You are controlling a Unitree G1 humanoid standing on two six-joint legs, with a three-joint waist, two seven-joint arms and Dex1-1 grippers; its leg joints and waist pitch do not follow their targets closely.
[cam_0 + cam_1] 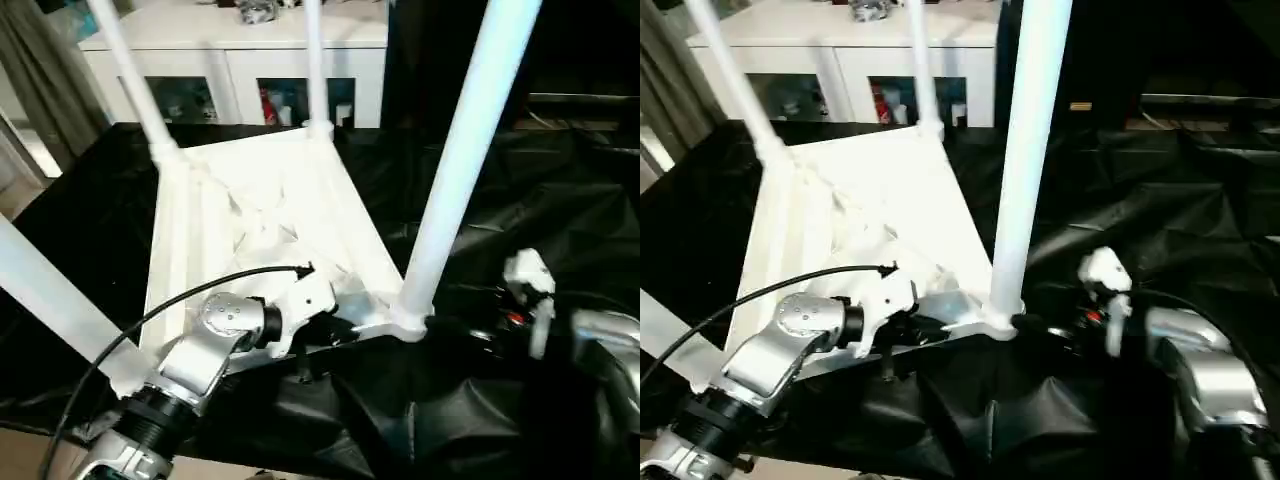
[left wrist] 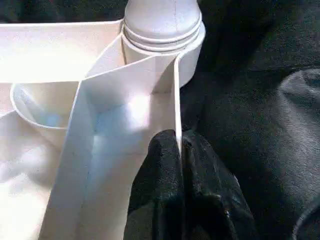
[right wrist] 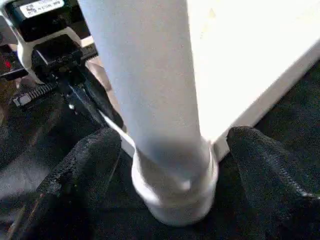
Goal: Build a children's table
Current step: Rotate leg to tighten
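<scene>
Black crinkled sheet (image 1: pixel 520 230) covers the table in front of me, folds and creases across the right half and lower middle of the frame. White cabinet (image 1: pixel 240 50) along the top edge, upper left to centre, glass-fronted shelves (image 1: pixel 180 100) below its top with small coloured items behind the glass, too blurred to name. Some clutter (image 1: pixel 258 10) on the cabinet top, can't tell what. Grey curtain (image 1: pixel 45 60) hangs at upper left. Pale floor (image 1: pixel 25 160) at the left edge. Dark background at upper right, nothing readable there.
</scene>
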